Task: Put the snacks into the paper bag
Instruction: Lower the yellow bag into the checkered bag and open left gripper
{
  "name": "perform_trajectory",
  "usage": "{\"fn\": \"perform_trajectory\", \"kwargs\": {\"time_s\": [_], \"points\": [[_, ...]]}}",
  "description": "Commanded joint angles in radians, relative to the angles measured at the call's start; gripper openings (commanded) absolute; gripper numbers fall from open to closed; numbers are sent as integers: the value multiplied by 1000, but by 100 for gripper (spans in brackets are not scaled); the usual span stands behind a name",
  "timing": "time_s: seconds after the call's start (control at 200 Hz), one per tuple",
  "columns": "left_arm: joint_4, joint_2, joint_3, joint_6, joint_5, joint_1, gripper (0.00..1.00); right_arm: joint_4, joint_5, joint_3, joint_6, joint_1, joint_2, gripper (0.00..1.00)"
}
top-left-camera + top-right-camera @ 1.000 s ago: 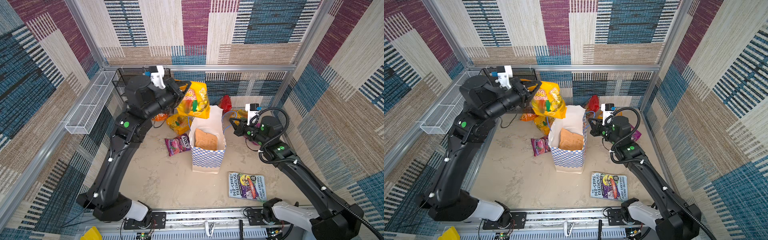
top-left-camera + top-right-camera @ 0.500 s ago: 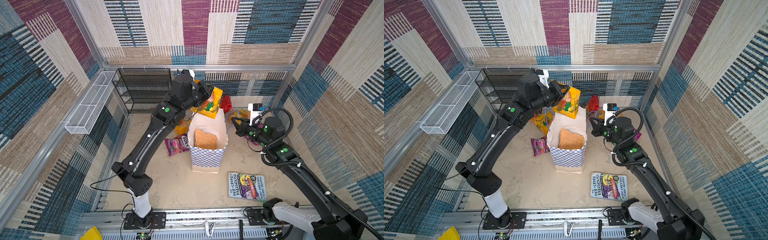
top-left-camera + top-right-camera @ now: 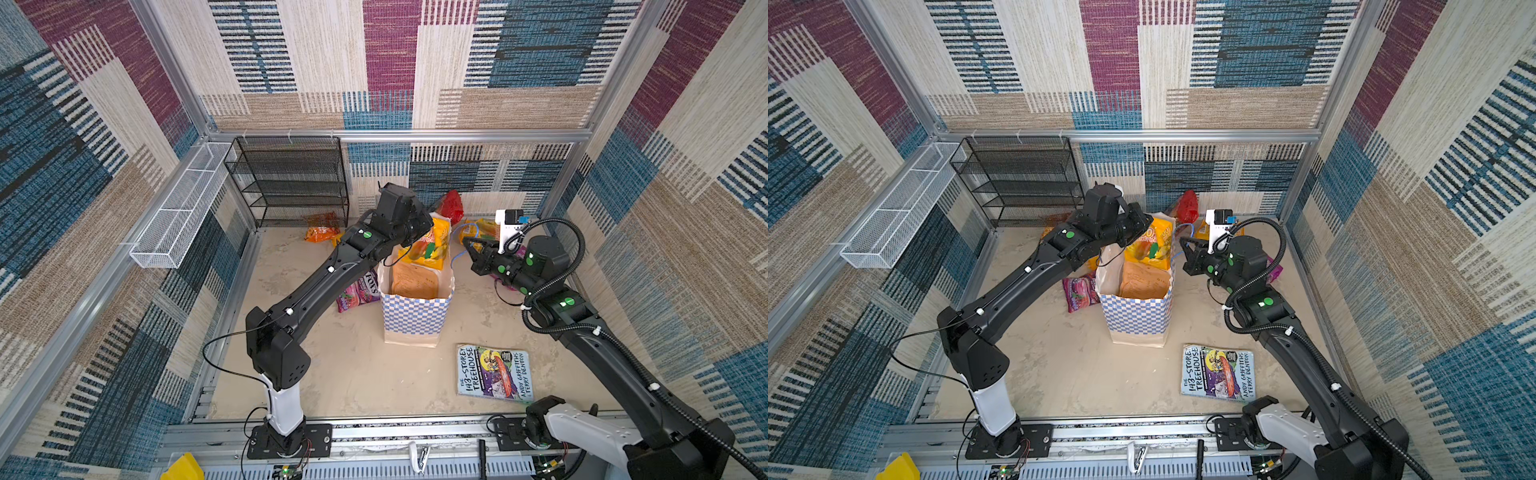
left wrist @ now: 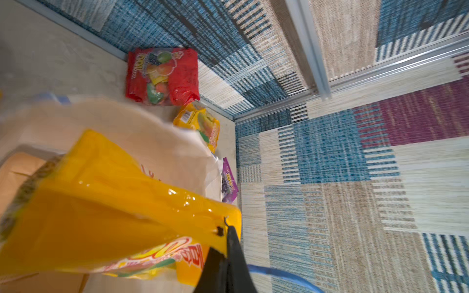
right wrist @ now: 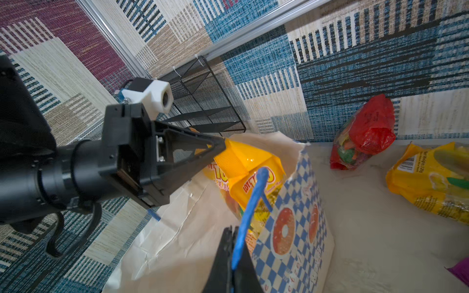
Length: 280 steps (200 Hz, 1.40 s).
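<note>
Left gripper point(image 5: 222, 147) pinched shut on the top seal of a yellow mango packet point(image 5: 243, 162), whose lower end sits inside the mouth of the paper bag point(image 3: 415, 316), upright mid-table. Right gripper point(image 5: 231, 232) closed on the bag's blue cord handle point(image 5: 251, 203). That grip is plain only in the right wrist view; both top views show just a thin blue loop. Left wrist view catches red packet point(image 4: 162, 76), second mango packet point(image 4: 200, 124) and purple grape packet point(image 4: 228, 182) beyond the bag by the far wall; right arm covers most of the purple one from above. Fox's packet point(image 3: 359, 291) and orange chips point(image 3: 322, 230) lie left of bag, partly under left arm. Book point(image 3: 492, 372) flat near front edge. Beige table point(image 3: 353, 374), woven patchwork walls, black wire rack point(image 3: 291, 183) in the corner.
</note>
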Motion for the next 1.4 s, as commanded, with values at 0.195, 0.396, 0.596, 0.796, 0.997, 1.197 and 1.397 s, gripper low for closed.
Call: {"fn": "perform_trajectory", "kwargs": {"time_s": [0.195, 0.396, 0.596, 0.796, 0.997, 1.197, 1.397], "points": [[239, -17, -125, -34, -48, 6, 0, 42, -9, -25, -8, 0, 13, 0], [349, 3, -214, -113, -69, 6, 0, 46, -13, -27, -9, 0, 38, 0], [454, 46, -290, -179, -58, 8, 0, 49, -14, -32, -8, 0, 37, 0], [535, 26, -391, -160, -53, 7, 2, 49, -5, -37, -7, 0, 39, 0], [562, -54, -480, -129, -73, -3, 27, 53, -6, -39, -2, 1, 41, 0], [550, -105, -485, -97, -40, -15, 43, 53, -7, -41, 0, 0, 44, 0], [516, -167, -463, -42, 14, -26, 52, 53, 4, -42, -1, 0, 41, 0]]}}
